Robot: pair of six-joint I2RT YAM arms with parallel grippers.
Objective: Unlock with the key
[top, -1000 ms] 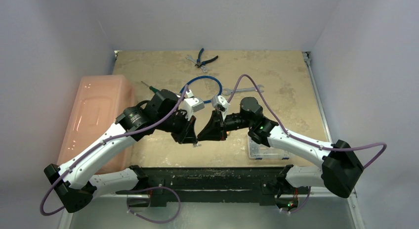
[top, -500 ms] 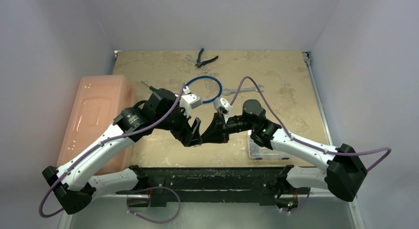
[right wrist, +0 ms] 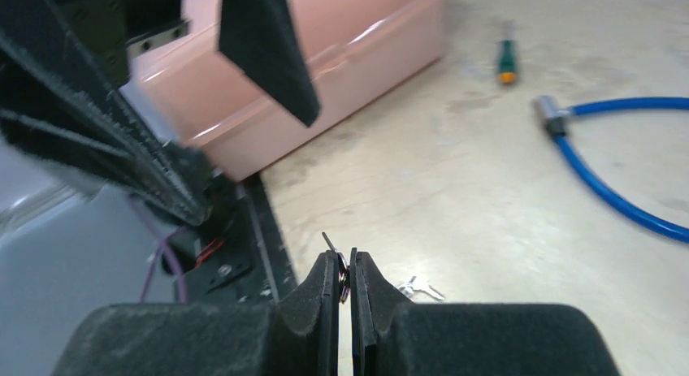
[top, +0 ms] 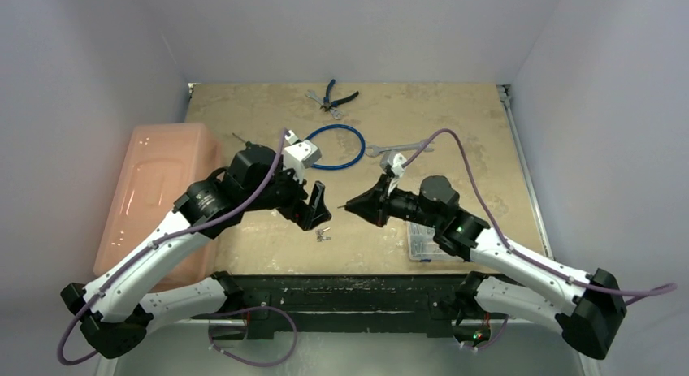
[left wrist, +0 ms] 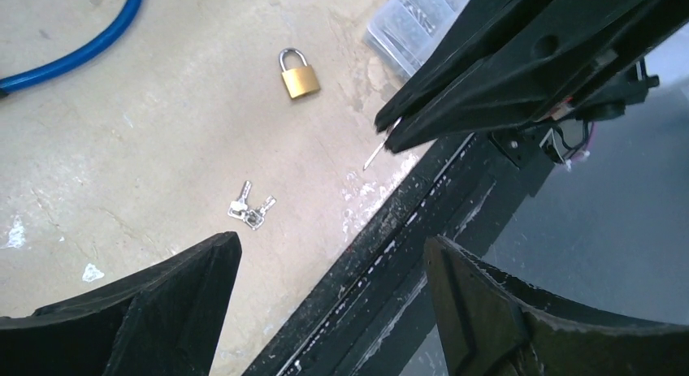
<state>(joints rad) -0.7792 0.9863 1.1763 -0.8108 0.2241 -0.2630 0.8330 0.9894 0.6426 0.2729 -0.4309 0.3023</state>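
Observation:
My right gripper (right wrist: 347, 258) is shut on the key (right wrist: 328, 241), whose thin silver blade sticks out past the fingertips. From the left wrist, that key (left wrist: 372, 155) pokes out of the right gripper (left wrist: 388, 132) above the table's front edge. The brass padlock (left wrist: 299, 75) lies shut on the table beyond it. My left gripper (left wrist: 331, 242) is open and empty, and hangs a little left of the right gripper (top: 349, 204) in the top view. A small bunch of spare keys (left wrist: 250, 207) lies on the table below the left gripper (top: 318, 213).
A pink bin (top: 158, 193) stands at the table's left. A blue cable lock (top: 337, 144), a screwdriver (right wrist: 505, 63), pliers (top: 335, 97) and a wrench (top: 398, 149) lie further back. A clear plastic box (top: 426, 242) sits under the right arm. The black front rail (left wrist: 406, 246) borders the table.
The left gripper has opened and drawn back to the left. The right gripper has pulled away to the right, still shut on the key. The two grippers were tip to tip before.

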